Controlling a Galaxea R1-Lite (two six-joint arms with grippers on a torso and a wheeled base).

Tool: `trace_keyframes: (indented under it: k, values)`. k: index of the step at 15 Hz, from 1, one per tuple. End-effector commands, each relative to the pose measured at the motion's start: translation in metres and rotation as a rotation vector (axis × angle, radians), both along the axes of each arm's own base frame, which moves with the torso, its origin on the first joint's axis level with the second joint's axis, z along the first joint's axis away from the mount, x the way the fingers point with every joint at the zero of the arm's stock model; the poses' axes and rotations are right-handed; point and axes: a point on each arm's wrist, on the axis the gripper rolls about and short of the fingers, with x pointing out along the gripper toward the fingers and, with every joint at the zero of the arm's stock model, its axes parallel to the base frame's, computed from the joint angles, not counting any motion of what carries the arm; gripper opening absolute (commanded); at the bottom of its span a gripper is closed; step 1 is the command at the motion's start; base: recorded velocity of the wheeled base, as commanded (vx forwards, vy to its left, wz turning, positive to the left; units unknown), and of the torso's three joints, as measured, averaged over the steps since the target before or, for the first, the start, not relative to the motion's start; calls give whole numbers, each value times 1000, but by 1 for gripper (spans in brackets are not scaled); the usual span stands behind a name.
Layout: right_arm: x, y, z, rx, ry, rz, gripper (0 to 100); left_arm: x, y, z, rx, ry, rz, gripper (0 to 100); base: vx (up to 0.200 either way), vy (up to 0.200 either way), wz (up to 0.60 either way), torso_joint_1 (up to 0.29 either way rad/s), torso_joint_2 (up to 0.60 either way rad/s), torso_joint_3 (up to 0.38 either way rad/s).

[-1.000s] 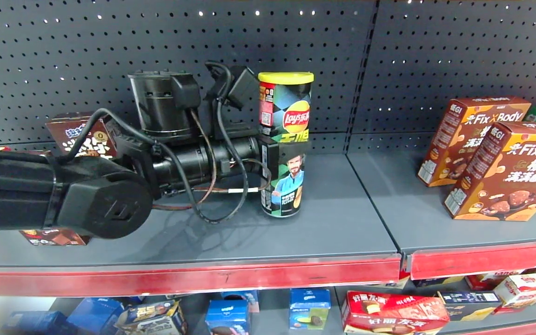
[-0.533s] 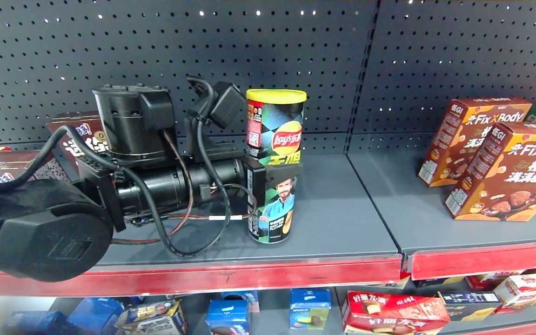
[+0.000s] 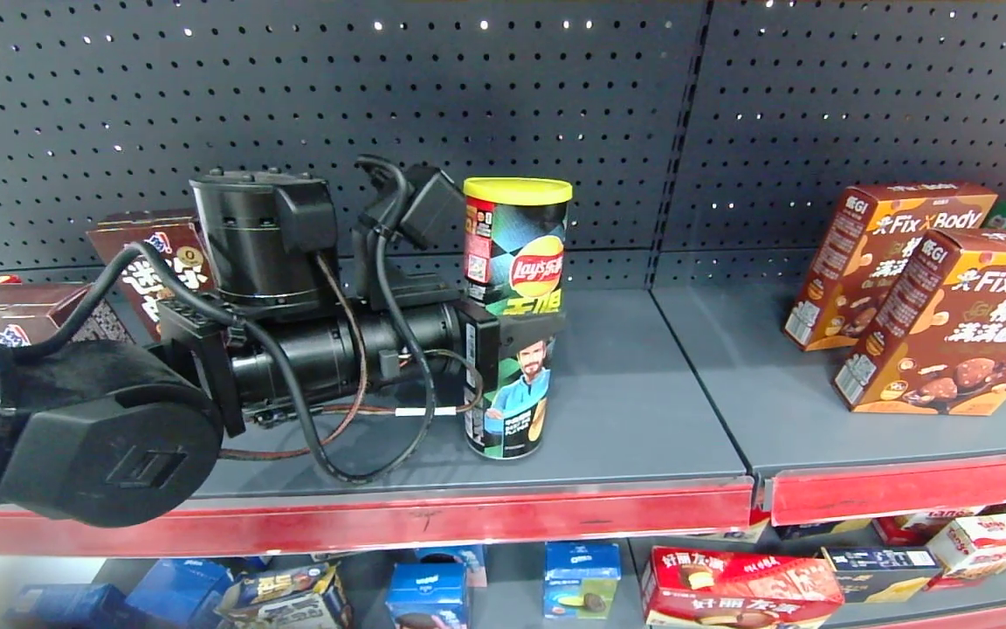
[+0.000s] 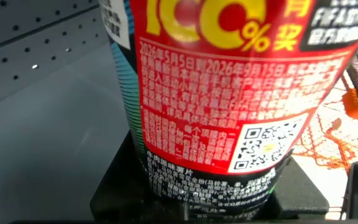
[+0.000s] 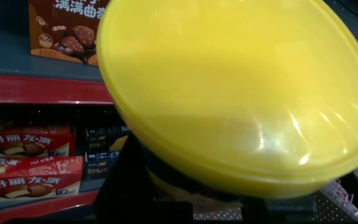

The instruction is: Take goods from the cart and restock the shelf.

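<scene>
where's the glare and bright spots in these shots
Head view: light pinpoints shine through the pegboard holes; the red shelf edge carries a glossy streak. Right wrist view: white highlights on the yellow lid. Left wrist view: no glare on the chip can label.

The chip can [image 3: 516, 319] standing on the shelf [image 3: 625, 419] carries a round red-and-yellow brand logo with yellow characters beneath it. Up close in the left wrist view, its red panel bears large yellow figures, rows of fine white print with dates, and a QR code [image 4: 265, 144]. The brown boxes [image 3: 948, 323] farther right show bold white lettering above white characters. The red box [image 3: 739, 590] on the lower shelf bears white characters too.
</scene>
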Motion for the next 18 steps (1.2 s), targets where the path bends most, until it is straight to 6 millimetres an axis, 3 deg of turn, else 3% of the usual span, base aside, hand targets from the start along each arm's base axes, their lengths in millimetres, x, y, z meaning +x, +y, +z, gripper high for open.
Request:
trace_keyframes:
  k: [1,8,9,18]
  values:
    - [0,0,0,-1,-1,0,0,4,-2,-6,9,14,2,0,0,0,0,0,0,0]
    - [0,0,0,5,-3,1,0,6,-2,-7,9,20,5,0,0,0,0,0,0,0]
    - [0,0,1,5,-5,1,0,6,-2,-7,10,20,7,100,0,0,0,0,0,0]
    - [1,0,0,6,4,1,0,4,1,-8,14,23,23,100,0,0,0,0,0,0]
